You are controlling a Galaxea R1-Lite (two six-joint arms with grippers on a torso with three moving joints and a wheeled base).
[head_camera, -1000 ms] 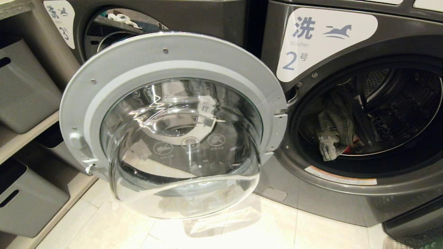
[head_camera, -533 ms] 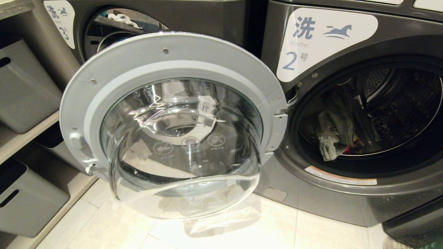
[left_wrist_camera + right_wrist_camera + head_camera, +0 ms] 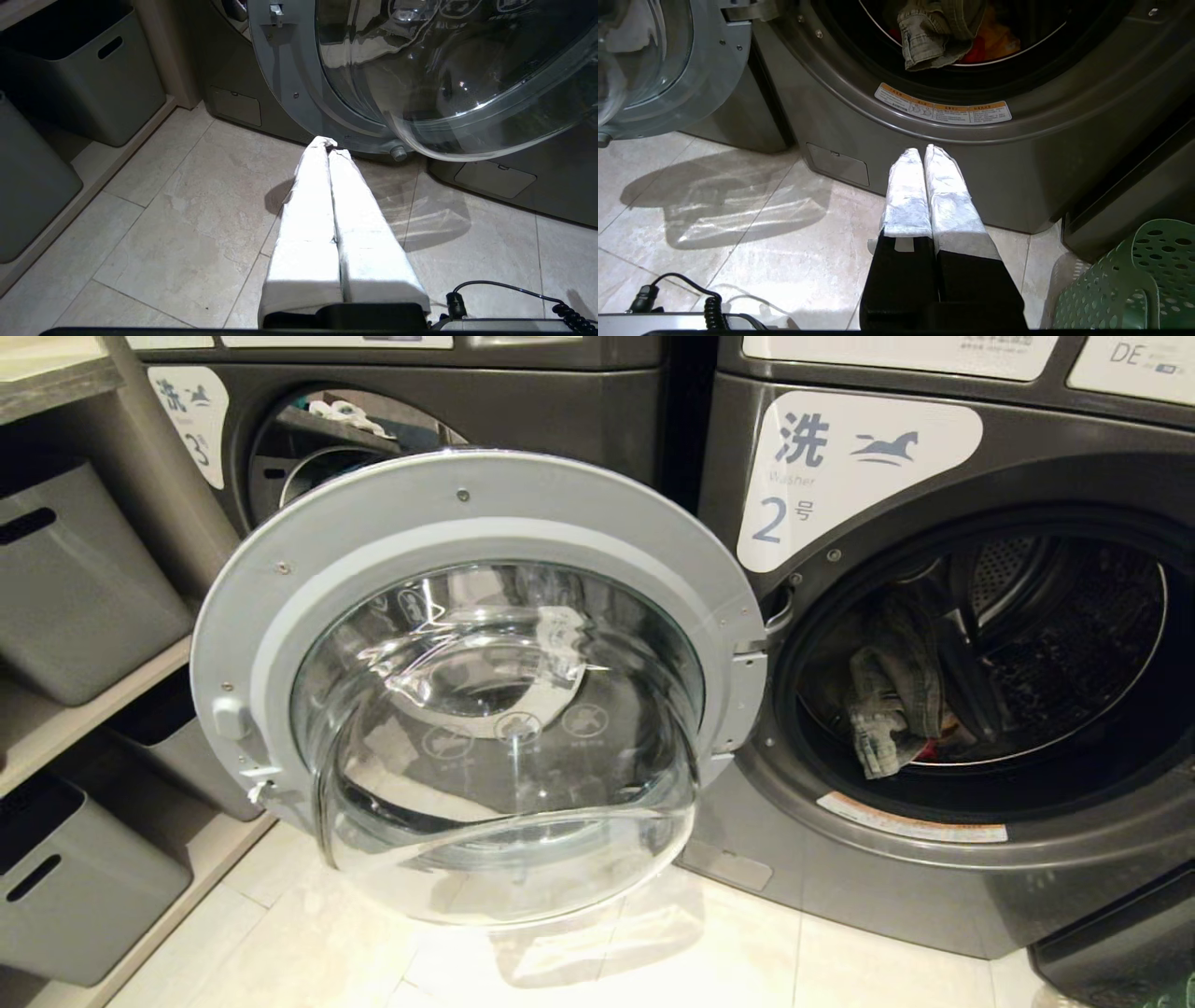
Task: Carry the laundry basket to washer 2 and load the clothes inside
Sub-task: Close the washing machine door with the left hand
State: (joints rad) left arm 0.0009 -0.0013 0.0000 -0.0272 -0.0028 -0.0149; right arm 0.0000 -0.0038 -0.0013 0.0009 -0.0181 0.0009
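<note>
Washer 2 is my landmark: its door swung fully out to its left side, drum open, and the clothes sit inside — denim jeans draped at the drum's front lip, a yellow garment and a pink-red garment just behind them. Laundry basket stands on the floor by washer 2's lower right corner, only its green holed wall and rim showing; I can't tell if anything is left in it. My left pincer is closed, empty, low over the floor tiles in front of the open door's bottom edge; my right pincer is closed, empty, low in front of washer 2's base below the warning sticker. Loading looks done or near done to me. To finish well I'd check the basket for leftovers, then nudge the jeans deeper so no cuff hangs over the gasket before the door swings. Edges to mind: the door's bulging glass bowl hangs ahead and to the right of my left pincer, so lift that arm away from the door, not up. Open room is the bare tile in front of washer 2; grey bins on the shelving beyond the door close off that side, the basket crowds the right.
</note>
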